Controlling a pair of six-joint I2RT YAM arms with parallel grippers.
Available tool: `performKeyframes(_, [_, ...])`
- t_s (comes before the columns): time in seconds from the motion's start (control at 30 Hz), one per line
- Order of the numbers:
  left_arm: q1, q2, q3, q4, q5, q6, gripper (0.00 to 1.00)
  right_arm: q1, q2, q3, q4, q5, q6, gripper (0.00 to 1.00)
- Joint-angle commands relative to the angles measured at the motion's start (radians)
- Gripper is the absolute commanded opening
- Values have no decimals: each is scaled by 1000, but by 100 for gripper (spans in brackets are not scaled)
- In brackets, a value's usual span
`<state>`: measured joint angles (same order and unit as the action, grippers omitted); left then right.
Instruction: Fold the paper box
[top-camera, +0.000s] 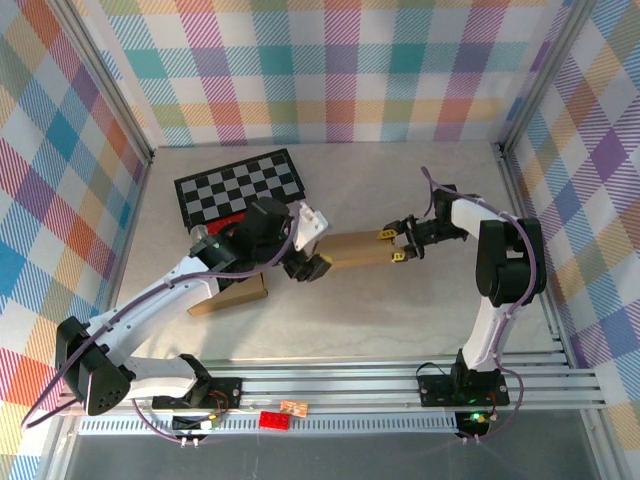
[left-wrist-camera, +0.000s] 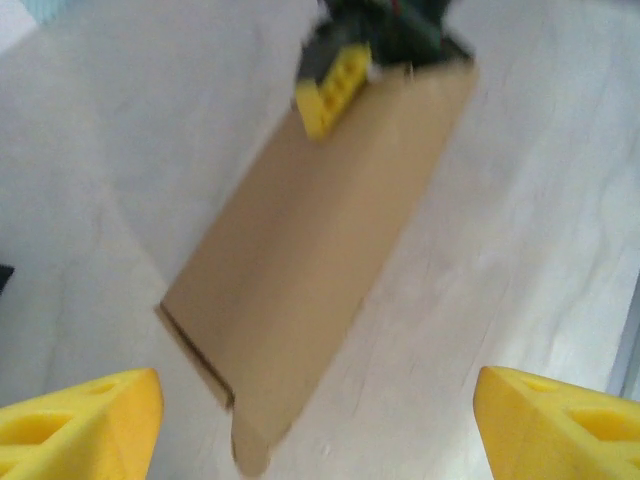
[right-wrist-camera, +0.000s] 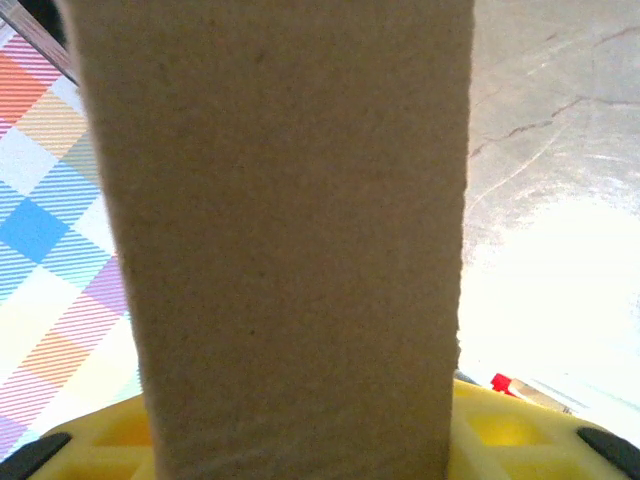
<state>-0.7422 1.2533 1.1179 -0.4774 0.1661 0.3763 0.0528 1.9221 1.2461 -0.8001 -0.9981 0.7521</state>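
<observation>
Pastel checked walls ring a pale counter (top-camera: 400, 310), where the paper box (top-camera: 355, 252) is held up off the surface as a partly folded strip. The right end effector (top-camera: 395, 246) grasps its right end. The left end effector (top-camera: 308, 264) hangs spread wide, holding nothing, over the other end. Folding looks under way: a long side is already folded.

No readable text, no numbers (or labels)

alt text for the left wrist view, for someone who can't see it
A partly folded brown paper box stretches away over a pale table, its far end clamped by the right gripper. The left gripper hangs open near the closer end, its yellow fingertips wide apart at the bottom corners. The picture is blurred.
</observation>
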Motion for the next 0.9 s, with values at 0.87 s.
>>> performKeyframes(0.87, [-28,224,-83,191,-20,455,86,-11,63,-23,-210,-156,19,45])
